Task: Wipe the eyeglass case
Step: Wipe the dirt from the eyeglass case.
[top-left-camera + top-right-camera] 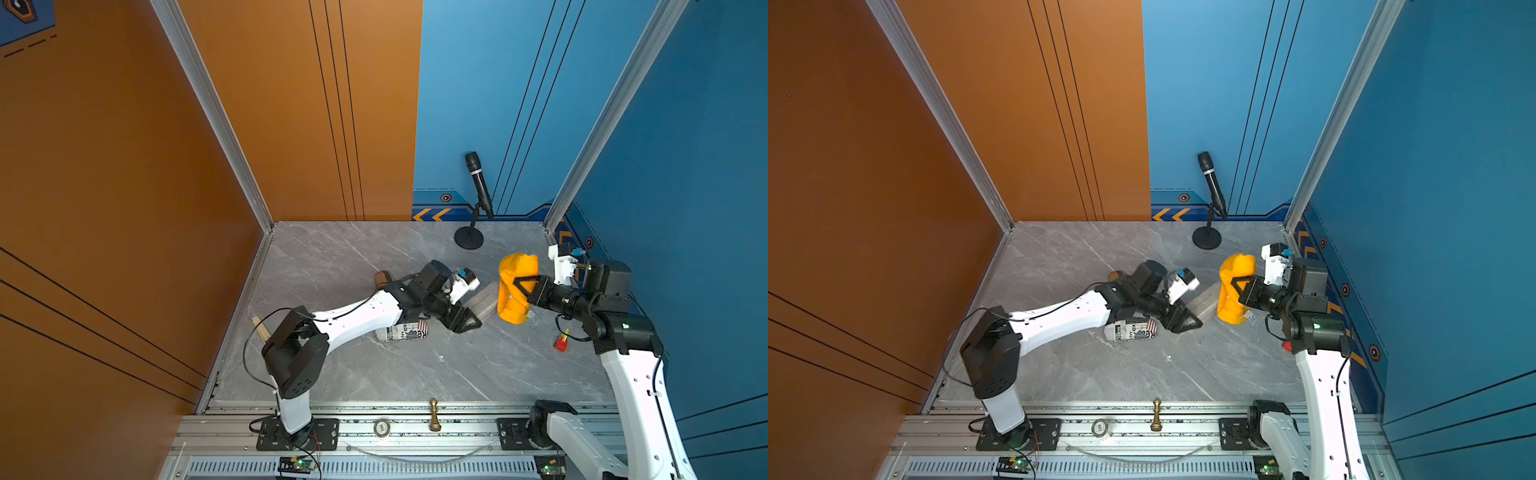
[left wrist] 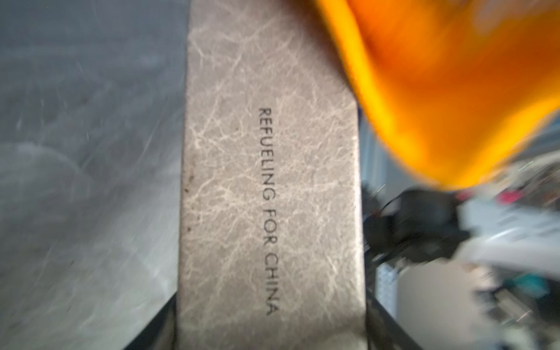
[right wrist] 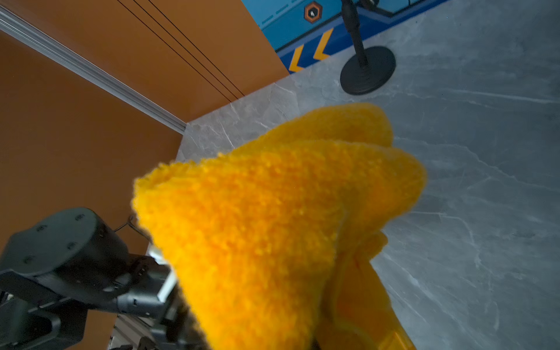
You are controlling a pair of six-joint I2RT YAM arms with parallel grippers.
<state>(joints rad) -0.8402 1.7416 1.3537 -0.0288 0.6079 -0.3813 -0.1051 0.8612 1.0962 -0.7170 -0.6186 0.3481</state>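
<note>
Outstretched left fingers [image 1: 469, 322] clamp eyeglass case [image 1: 485, 302] — right fingers [image 1: 522, 287] hold cloth [image 1: 512, 305].

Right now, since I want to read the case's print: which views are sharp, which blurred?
Left wrist view: eyeglass case print sharp, orange cloth and background smeared. Right wrist view: cloth fibres crisp, left arm soft. In both top views: case small, print unreadable.
</note>
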